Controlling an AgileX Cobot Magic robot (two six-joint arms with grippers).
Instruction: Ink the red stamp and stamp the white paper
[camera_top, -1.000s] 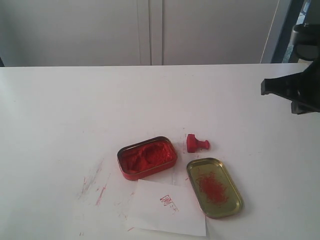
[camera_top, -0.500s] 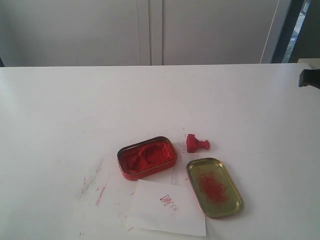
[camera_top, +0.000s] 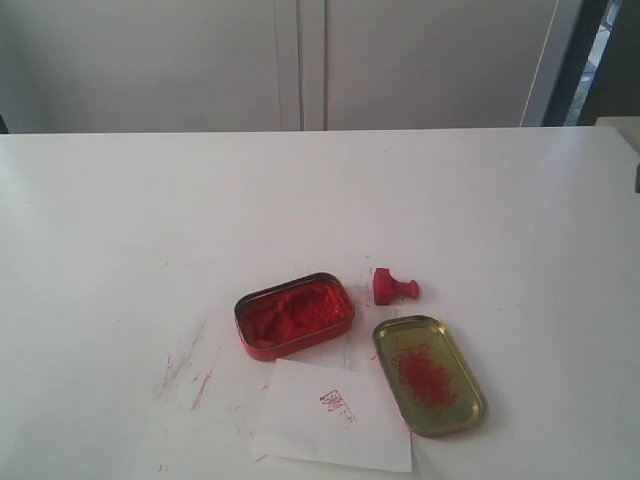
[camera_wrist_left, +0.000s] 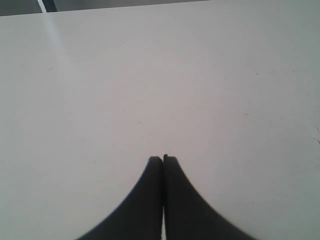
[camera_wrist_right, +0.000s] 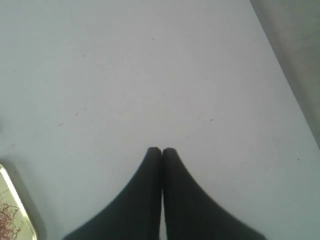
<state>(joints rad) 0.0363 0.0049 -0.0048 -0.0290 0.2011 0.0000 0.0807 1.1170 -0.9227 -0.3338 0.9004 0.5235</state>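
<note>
The red stamp lies on its side, bright red, knob-handled.

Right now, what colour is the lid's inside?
The lid is gold inside, smeared red; exterior view shows it best.

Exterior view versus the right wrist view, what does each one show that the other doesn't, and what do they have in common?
Only the exterior view shows the red stamp lying on its side, the open ink tin full of red paste, and the white paper with a small red imprint. Only the right wrist view shows the right gripper, its fingertips shut on nothing above bare table. Both show the white tabletop and the gold lid flecked with red, though the wrist view catches just one corner of it.
</note>
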